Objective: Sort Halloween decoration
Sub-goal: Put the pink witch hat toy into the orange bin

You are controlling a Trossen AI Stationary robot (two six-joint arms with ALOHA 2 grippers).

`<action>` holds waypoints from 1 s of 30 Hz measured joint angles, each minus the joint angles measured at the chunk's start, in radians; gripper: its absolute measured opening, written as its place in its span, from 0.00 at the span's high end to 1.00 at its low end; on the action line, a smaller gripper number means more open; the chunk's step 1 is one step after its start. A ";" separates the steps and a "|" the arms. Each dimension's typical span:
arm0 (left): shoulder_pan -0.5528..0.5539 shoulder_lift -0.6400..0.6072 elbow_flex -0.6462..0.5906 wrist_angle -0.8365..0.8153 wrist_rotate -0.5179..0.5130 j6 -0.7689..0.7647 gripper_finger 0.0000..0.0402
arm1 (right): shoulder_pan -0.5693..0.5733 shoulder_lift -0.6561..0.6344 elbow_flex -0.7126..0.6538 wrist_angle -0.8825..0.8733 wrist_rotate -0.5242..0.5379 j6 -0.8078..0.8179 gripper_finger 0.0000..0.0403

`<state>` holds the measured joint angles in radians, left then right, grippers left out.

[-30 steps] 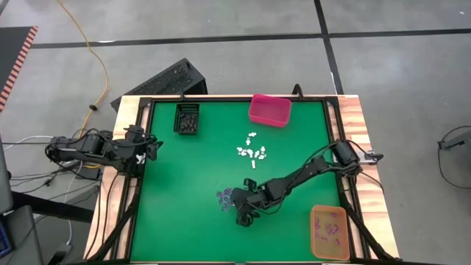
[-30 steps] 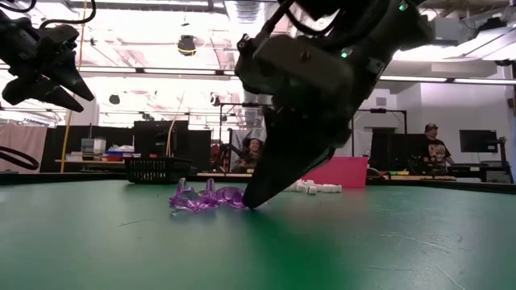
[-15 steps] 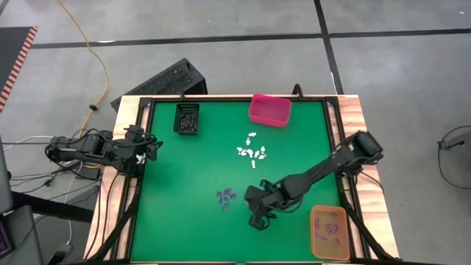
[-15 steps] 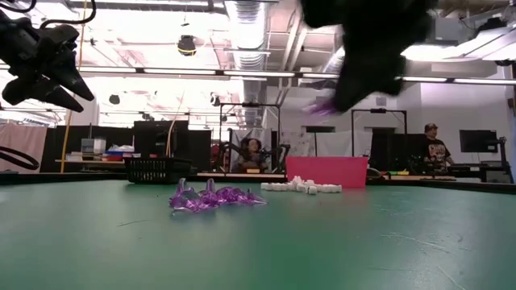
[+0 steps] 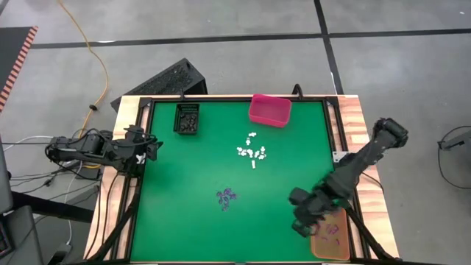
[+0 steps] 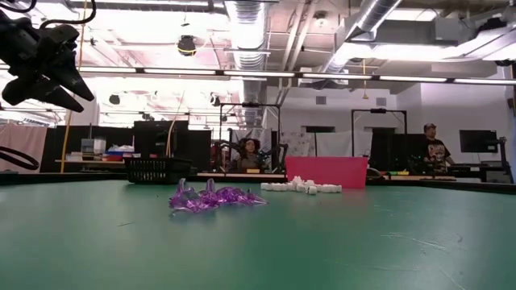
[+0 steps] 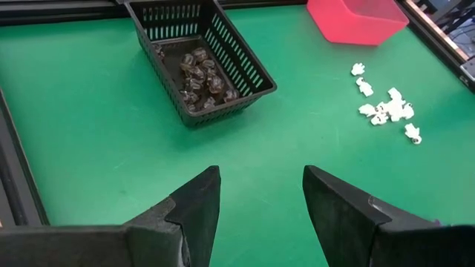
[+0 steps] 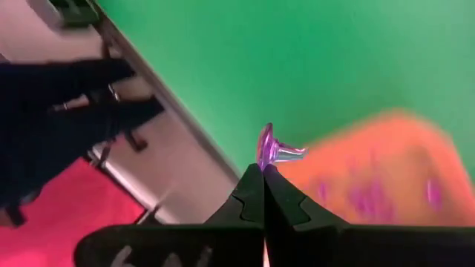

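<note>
My right gripper [image 5: 302, 224] hangs above the table's near right corner, at the left rim of the orange bin [image 5: 329, 234], and is shut on one purple trinket [image 8: 271, 148]. Purple trinkets lie in that bin [image 8: 371, 174]. A small heap of purple trinkets [image 5: 227, 197] lies mid-table, and white ones [image 5: 252, 151] lie farther back. The black basket [image 7: 200, 70] holds dark trinkets. My left gripper [image 7: 260, 185] waits open at the table's left edge [image 5: 151, 149], above the mat. My right gripper pinches the purple trinket by one end [image 8: 265, 165] between the very tips of its two fingers. The rest of the trinket sticks out past the tips. The fingers slant steeply down, and the trinket is lifted clear above the orange bin's rim.
A pink bin [image 5: 269, 109] stands at the far edge, and the black basket [image 5: 187, 118] at the far left. A dark frame [image 5: 335, 132] rims the green mat. People sit in the room beyond the table [image 6: 251, 151].
My right gripper, shut throughout, has lifted off the purple heap with one purple trinket. It has swung toward the table's near right corner to the orange bin, rolling its wrist and tipping steeper on the way. The heap has stayed where it was.
</note>
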<state>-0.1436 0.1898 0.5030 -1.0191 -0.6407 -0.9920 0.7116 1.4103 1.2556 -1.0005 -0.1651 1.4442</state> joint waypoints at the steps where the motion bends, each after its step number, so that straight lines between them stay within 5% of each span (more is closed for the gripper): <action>1: 0.000 0.000 0.000 0.000 0.000 0.000 0.55 | 0.025 -0.013 0.000 -0.022 -0.021 0.049 0.96; 12: 0.000 0.000 0.000 0.000 -0.020 -0.020 0.55 | 0.264 0.003 0.000 -0.140 -0.122 0.384 0.92; 30: 0.000 0.000 0.000 0.000 -0.027 -0.042 0.55 | 0.260 0.136 0.000 -0.120 -0.104 0.246 0.71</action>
<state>-0.1434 0.1898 0.5030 -1.0192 -0.6679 -1.0345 0.9716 1.5464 1.2552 -1.1208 -0.2686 1.6905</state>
